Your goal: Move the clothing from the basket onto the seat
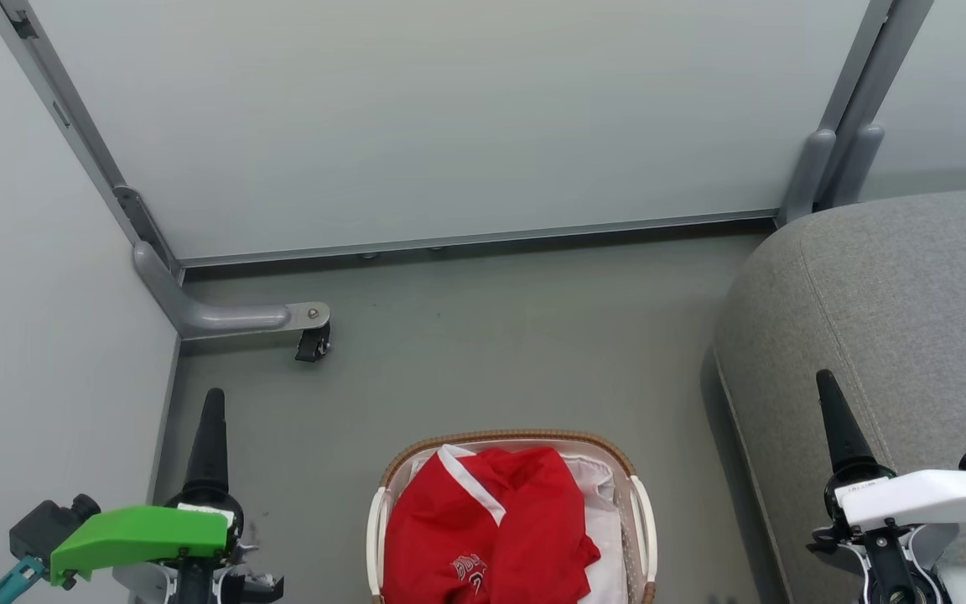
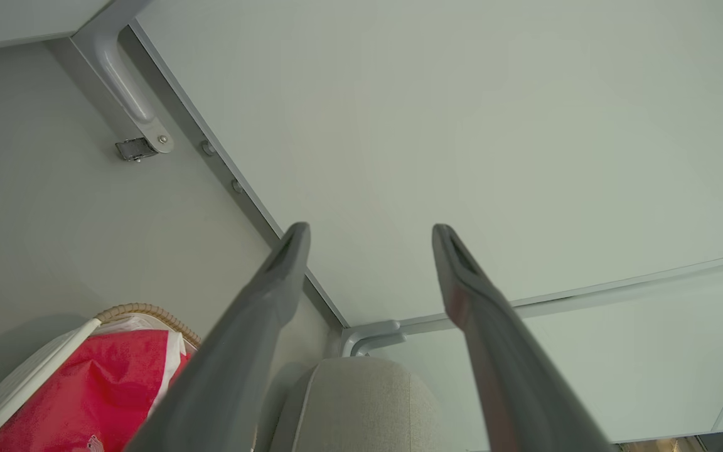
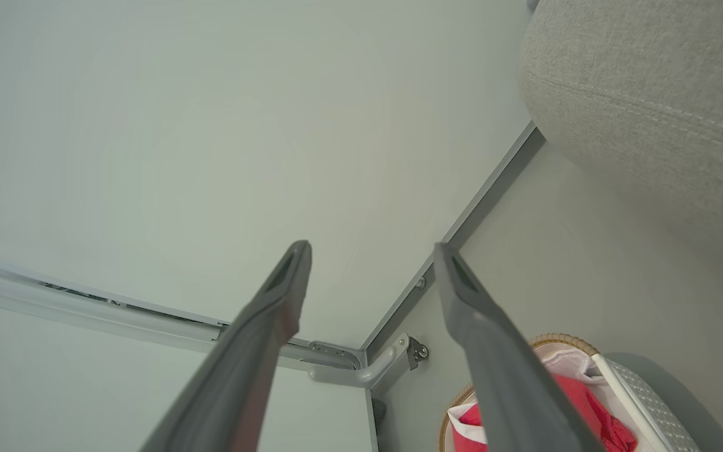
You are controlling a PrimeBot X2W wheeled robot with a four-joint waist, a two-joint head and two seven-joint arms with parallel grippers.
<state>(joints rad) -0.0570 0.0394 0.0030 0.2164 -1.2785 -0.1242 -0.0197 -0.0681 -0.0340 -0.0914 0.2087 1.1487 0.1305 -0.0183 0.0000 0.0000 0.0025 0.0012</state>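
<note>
The oval basket (image 1: 605,443) with brown woven rim and white handles stands on the floor at the bottom centre of the head view. Red clothing (image 1: 491,524) fills it; a white trim stripe and white lettering show on it. The grey seat (image 1: 894,302) rises at the right. My left gripper (image 1: 211,419) hangs left of the basket, my right gripper (image 1: 835,419) in front of the seat. In the left wrist view my left gripper (image 2: 371,233) is open and empty, with the clothing (image 2: 95,392) lower left. My right gripper (image 3: 371,251) is open too, with the basket (image 3: 562,342) lower right.
A pale partition wall (image 1: 449,117) closes the back, another (image 1: 30,335) the left side. A grey metal foot with a black caster (image 1: 313,342) juts onto the floor at the left. Open grey floor (image 1: 491,352) lies between basket and wall.
</note>
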